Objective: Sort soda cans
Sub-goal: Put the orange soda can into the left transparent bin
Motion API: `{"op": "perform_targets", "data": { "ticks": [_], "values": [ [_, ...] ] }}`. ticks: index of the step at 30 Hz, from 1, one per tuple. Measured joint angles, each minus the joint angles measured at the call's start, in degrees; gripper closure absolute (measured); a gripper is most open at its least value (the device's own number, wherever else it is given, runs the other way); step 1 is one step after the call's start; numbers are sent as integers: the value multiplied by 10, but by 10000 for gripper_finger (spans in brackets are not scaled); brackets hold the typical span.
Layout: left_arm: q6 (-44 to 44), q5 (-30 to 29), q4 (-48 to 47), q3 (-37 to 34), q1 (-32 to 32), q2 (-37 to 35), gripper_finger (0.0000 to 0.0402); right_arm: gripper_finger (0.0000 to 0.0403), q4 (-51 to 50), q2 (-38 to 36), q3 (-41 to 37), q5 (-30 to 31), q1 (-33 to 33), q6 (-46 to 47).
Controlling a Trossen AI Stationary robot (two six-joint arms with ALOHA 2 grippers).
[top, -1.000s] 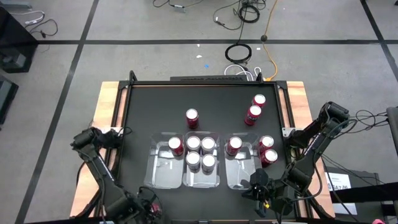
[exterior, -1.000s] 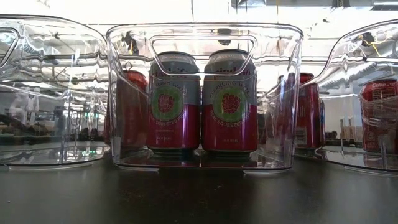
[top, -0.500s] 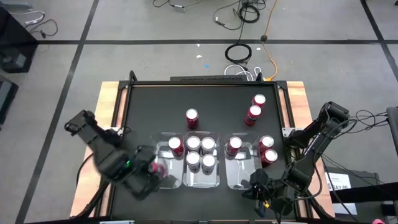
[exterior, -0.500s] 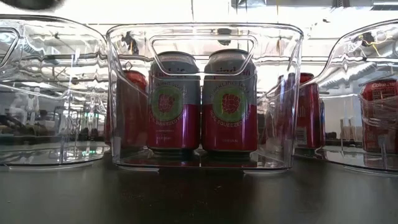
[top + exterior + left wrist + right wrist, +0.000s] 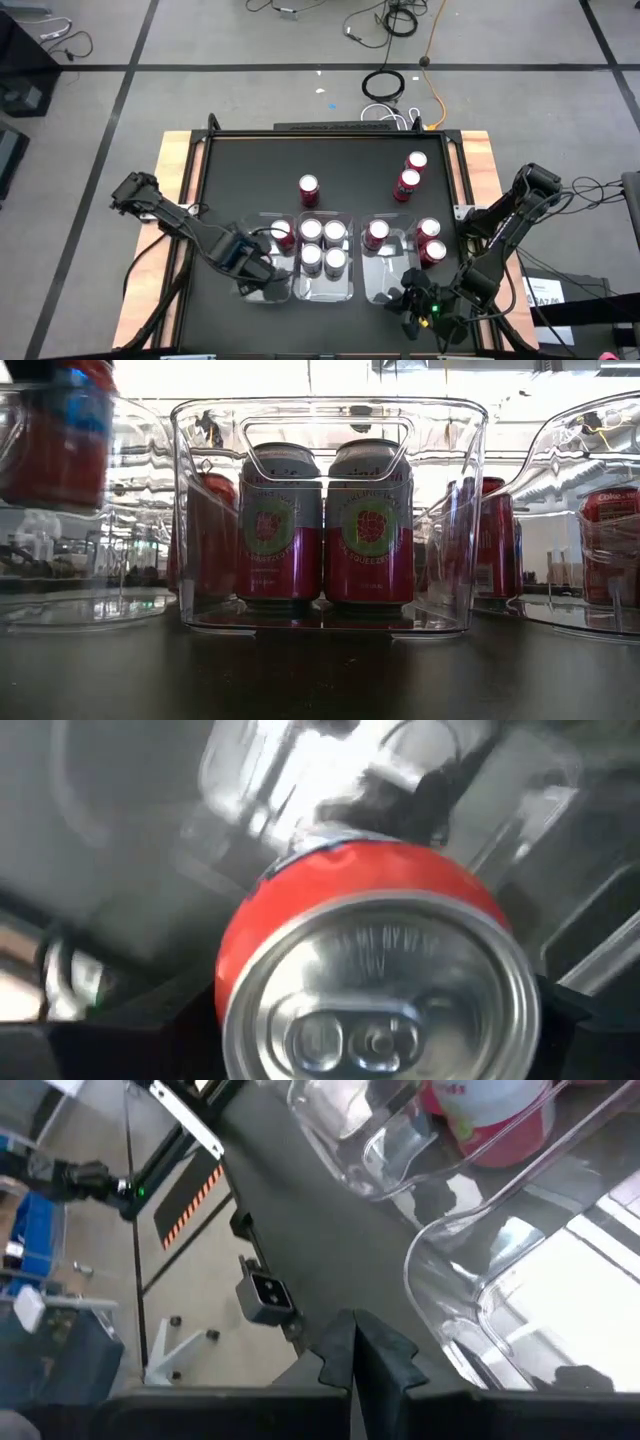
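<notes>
My left gripper (image 5: pixel 258 268) is shut on a red soda can (image 5: pixel 370 960) with a silver top and hangs over the left clear tray (image 5: pixel 248 285). The low view shows this can (image 5: pixel 58 430) high at the left. That tray also holds one red can (image 5: pixel 283 235). Several pink-and-silver cans (image 5: pixel 322 245) stand in the middle tray, and one red can (image 5: pixel 377 234) stands in the right tray. Other red cans (image 5: pixel 308 188) (image 5: pixel 411 173) (image 5: pixel 430 241) stand on the black table. My right gripper (image 5: pixel 410 305) waits shut at the near edge. My left gripper pinches the red can by its body (image 5: pixel 235 970) between the two fingers (image 5: pixel 200 1035), one on each side. The wrist view looks straight onto the can's silver top. The can is lifted clear, well above the left tray's floor (image 5: pixel 90 605).
Three clear trays stand side by side near the table's near edge: left, middle (image 5: pixel 325 285) and right (image 5: pixel 385 283). The right wrist view shows a tray's rim (image 5: pixel 470 1300) close to my right gripper (image 5: pixel 352 1348). Bare black table lies at the far left (image 5: pixel 240 170).
My left arm has swung from the table's near-left corner toward the far side, carrying the red can, and now holds it over the left tray. The can has come into the low view at the upper left.
</notes>
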Motion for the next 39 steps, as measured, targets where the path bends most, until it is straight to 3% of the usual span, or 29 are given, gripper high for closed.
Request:
{"op": "perform_targets", "data": {
  "ticks": [9,21,29,39],
  "values": [
    [127,-6,134,-101,53,-24,79,403,3,0,0,28,-17,35],
    [221,17,265,-267,151,-148,79,403,2,0,0,28,-57,45],
    [261,25,281,-317,195,-158,79,403,12,0,0,27,-74,45],
    [256,23,296,-325,220,-157,79,403,12,0,0,26,-81,43]
  ]
}}
